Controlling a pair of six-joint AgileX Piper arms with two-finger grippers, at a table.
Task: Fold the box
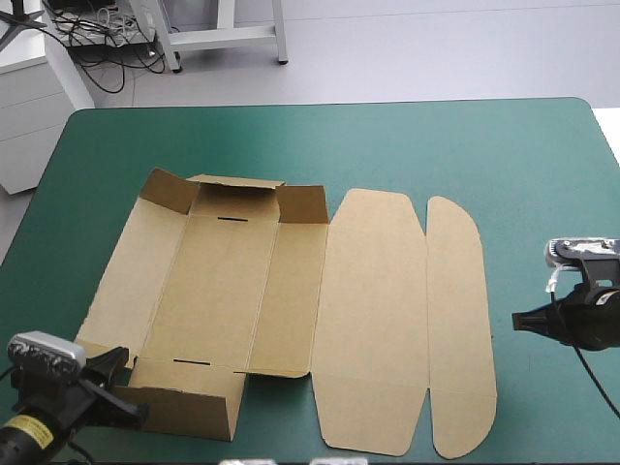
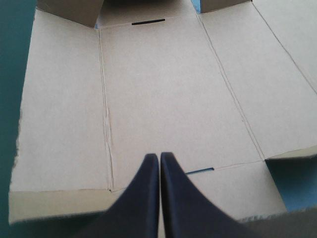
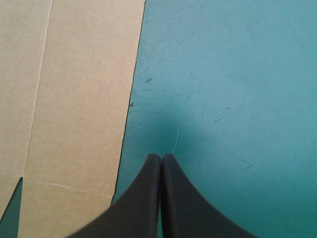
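The brown box (image 1: 291, 291) lies as a mostly flat cut sheet on the teal-green cover (image 1: 387, 145). Its far wall and corner flaps (image 1: 237, 194) stand raised. The near wall (image 1: 184, 392) is tilted up too. The lid panel (image 1: 373, 320) and its tuck flap (image 1: 455, 320) lie flat on the right. My left gripper (image 1: 124, 387) sits shut at the box's near left corner. In the left wrist view that gripper (image 2: 159, 156) points over the near wall across the base panel (image 2: 163, 89). My right gripper (image 1: 518, 320) is shut over bare cover (image 3: 223, 99). The tuck flap's edge (image 3: 74, 99) lies beside this gripper (image 3: 161, 156).
A thin slot (image 2: 148, 22) is cut at the base's far crease and another (image 2: 200, 171) at the near crease. Teal-green cover runs beyond the box to the table's far edge (image 1: 329, 105) and along its right side.
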